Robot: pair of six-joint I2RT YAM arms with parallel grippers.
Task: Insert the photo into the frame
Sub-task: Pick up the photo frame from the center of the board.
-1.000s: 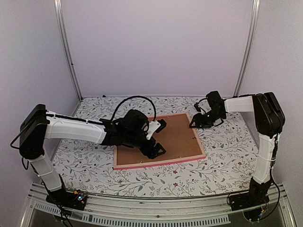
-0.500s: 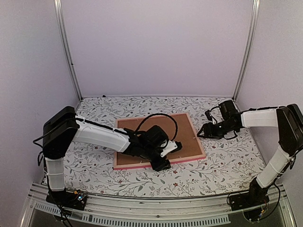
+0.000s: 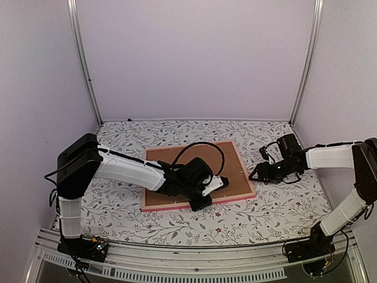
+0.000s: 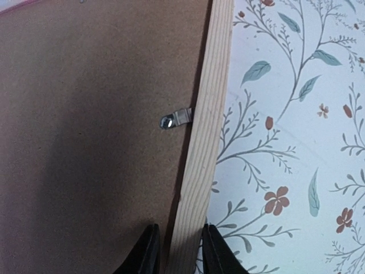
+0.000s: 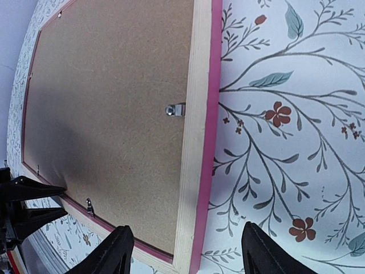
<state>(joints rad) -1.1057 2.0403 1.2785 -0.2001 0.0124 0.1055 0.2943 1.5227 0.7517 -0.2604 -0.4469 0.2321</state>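
Note:
The pink frame (image 3: 251, 187) lies face down on the flowered table, with a brown backing board (image 3: 177, 162) filling it. The photo is hidden. My left gripper (image 3: 207, 199) is at the frame's near rail. In the left wrist view that gripper (image 4: 178, 228) has its fingers closed in on either side of the pale wooden rail (image 4: 208, 114). My right gripper (image 3: 257, 175) hovers just off the frame's right rail. It stands open in the right wrist view (image 5: 187, 228), with the rail (image 5: 201, 85) under the gap and nothing held.
Small metal clips (image 4: 175, 119) (image 5: 175, 109) on the rails hold down the backing board (image 5: 108, 85). The flowered table cloth (image 3: 277, 200) surrounds the frame. Purple walls and metal posts (image 3: 82, 65) enclose the table at the back and sides.
My left arm swung from above the board down to the near rail, and its jaws narrowed around it. My right gripper drew back rightward and toward the near edge, off the frame's far right corner.

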